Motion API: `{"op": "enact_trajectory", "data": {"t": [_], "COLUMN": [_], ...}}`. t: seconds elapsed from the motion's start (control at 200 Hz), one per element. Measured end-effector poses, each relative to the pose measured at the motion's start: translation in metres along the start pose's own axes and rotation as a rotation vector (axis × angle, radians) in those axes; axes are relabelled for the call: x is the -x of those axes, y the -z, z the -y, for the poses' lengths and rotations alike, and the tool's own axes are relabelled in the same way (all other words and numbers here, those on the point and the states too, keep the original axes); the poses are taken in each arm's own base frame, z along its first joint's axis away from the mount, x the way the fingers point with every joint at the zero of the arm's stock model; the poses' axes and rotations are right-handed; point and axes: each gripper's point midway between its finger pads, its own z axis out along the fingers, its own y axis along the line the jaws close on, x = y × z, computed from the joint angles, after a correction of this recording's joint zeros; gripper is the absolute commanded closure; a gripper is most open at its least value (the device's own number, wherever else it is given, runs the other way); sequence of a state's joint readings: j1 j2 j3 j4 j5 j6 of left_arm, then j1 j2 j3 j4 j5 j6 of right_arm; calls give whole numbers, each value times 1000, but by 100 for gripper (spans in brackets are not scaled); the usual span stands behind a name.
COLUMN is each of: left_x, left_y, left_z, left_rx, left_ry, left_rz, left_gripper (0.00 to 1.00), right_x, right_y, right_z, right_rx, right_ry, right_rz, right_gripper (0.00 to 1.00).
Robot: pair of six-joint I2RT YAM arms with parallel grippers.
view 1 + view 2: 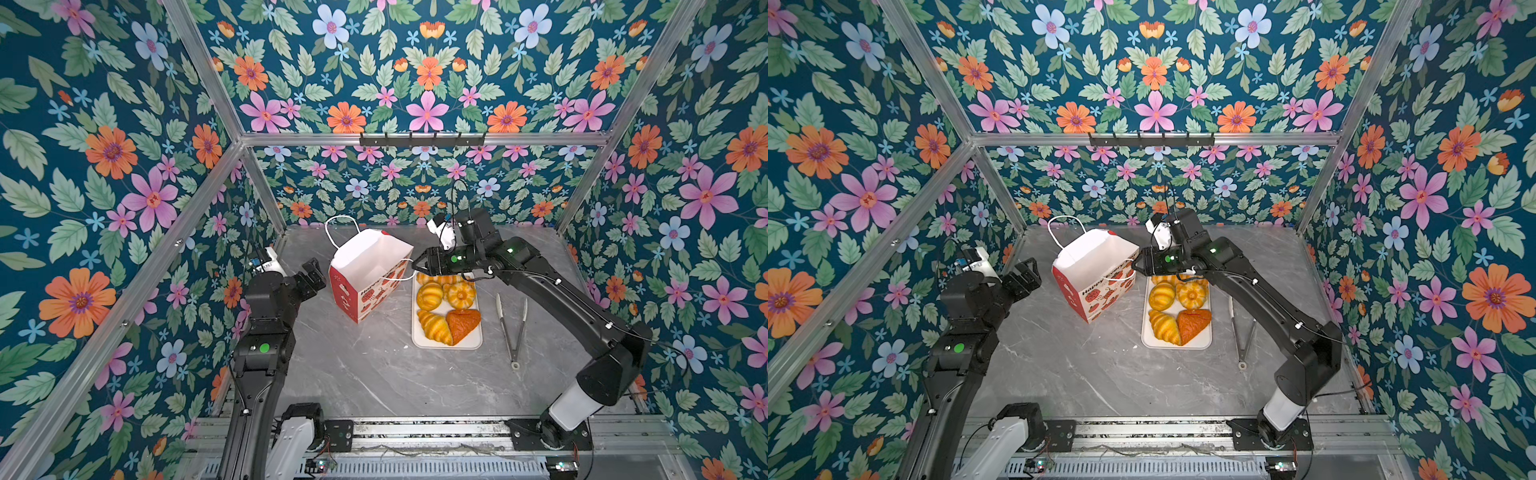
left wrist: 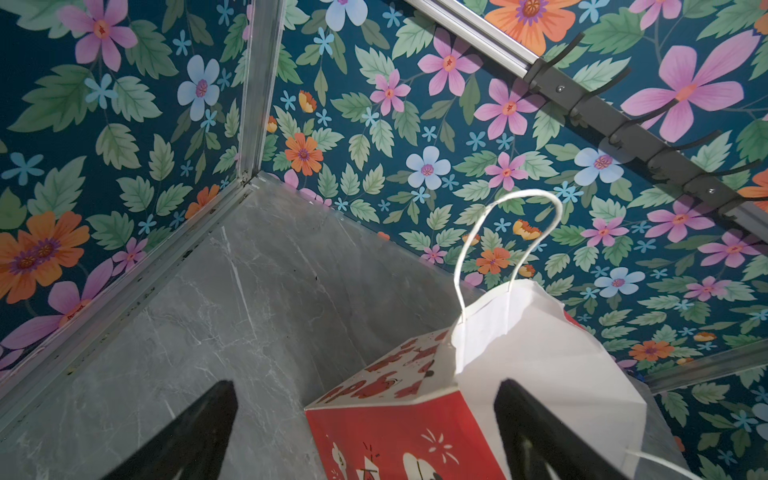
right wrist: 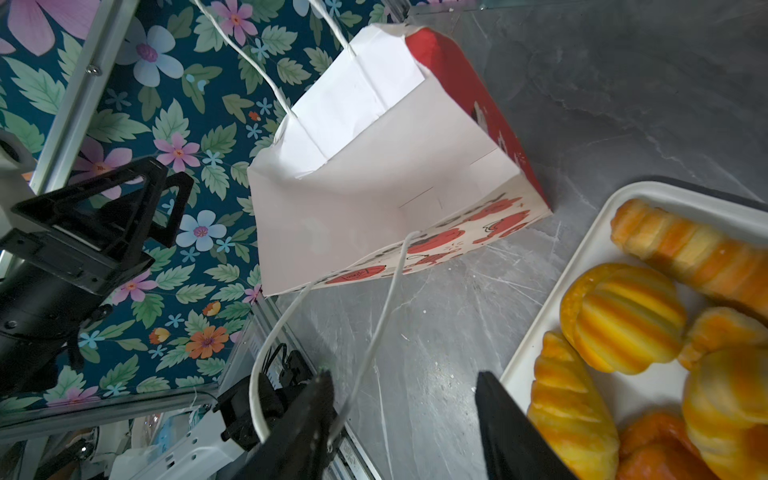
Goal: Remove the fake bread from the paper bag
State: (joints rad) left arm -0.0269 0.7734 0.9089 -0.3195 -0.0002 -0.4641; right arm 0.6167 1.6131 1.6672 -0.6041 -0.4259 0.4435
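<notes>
In both top views the white paper gift bag with red prints (image 1: 365,270) stands open-mouthed on the grey marbled tabletop (image 1: 374,382), and the glossy golden toy bread (image 1: 432,296) lies on a white rectangular tray (image 1: 478,344) just beside it. The right pincer (image 1: 417,266) hovers at the bag's rim. From the left wrist, the left pincer (image 2: 365,384) gapes wide before the bag. From the right wrist, the right pincer's jaws stand apart, one white cord handle (image 3: 374,324) draped against a finger.
</notes>
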Motion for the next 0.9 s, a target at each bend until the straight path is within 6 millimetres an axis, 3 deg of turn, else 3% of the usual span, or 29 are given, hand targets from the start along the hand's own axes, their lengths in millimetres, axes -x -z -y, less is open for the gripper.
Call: {"op": "enact_trajectory", "data": {"t": [0.29,0.435,0.54,0.69,0.9], "left_x": [-11,-32,-50,-73,-130], "left_y": [-9,-16,-18,-24,-47], "left_z": [-15,-36,-55,-75,-105], "left_rx": [47,110,161,206,234], "left_ry": [-36,-77,-105,-149,-228], "left_rz": [25,31,43,60,30], "left_gripper": [0,2,5,3,1], "right_x": [16,15,9,-7,-56], "right_y": [22,43,61,86,117], "right_z": [5,7,22,63,154], "right_rx": [7,-33,-124,-310,-581], "right_ry": [16,58,98,124,52], "right_rz": [151,229,284,326,320], "right_gripper": [31,29,26,23,20]}}
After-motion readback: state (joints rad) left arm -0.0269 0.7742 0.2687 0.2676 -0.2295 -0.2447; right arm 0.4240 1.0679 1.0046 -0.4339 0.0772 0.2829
